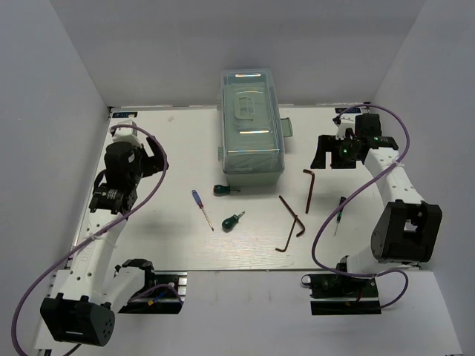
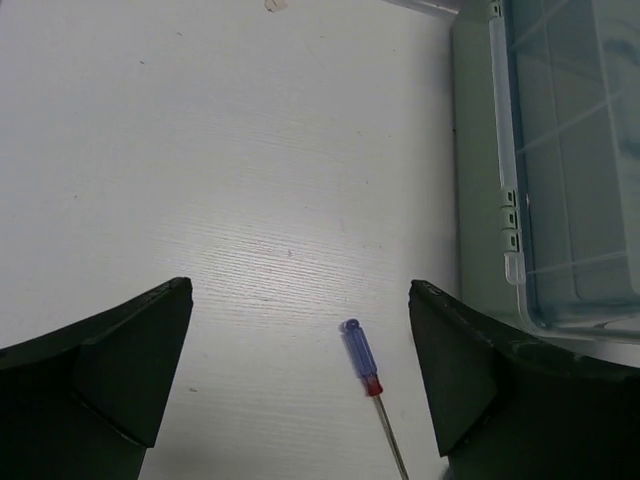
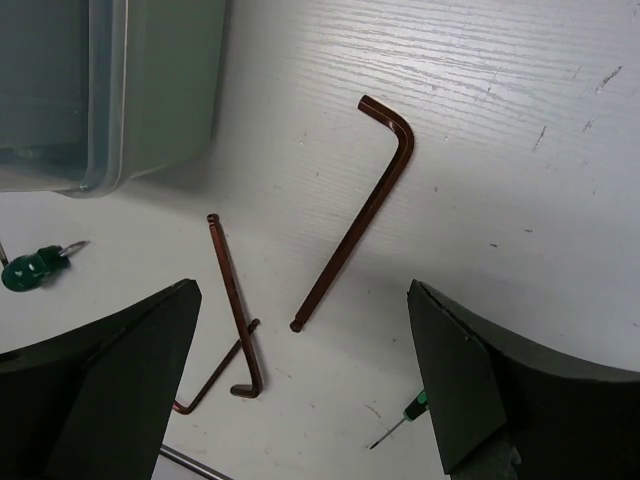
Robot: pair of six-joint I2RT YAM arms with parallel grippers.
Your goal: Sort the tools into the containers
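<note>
Seven tools lie loose on the worktop (image 1: 163,222), none of them in the toolbox (image 1: 252,122), which sits at the far middle with its translucent lid down.

My left claw (image 1: 154,157) hangs over the left part of the worktop with its fingers spread wide and nothing between them. Its wrist view shows the blue-handled screwdriver (image 2: 360,355) below the gap of the claw (image 2: 300,290), nearer the right finger, with the toolbox's pale green base (image 2: 475,200) off to the right. From above, this screwdriver (image 1: 202,208) lies left of centre. One stubby green screwdriver (image 1: 223,190) lies just beside the toolbox's near left corner. The other green screwdriver (image 1: 233,220) lies closer to me, near the blue one's tip.

My right claw (image 1: 332,156) hovers right of the toolbox, also fully apart and holding nothing. Below its gap (image 3: 300,287) lies the large hex key (image 3: 360,215), alone, with its bend pointing away. To its left, two thinner hex keys cross each other: the upright one (image 3: 235,310) and the slanted one (image 3: 210,380), partly hidden by my finger. The precision screwdriver (image 1: 339,215) lies to the right of all three keys, close to my right arm.
</note>
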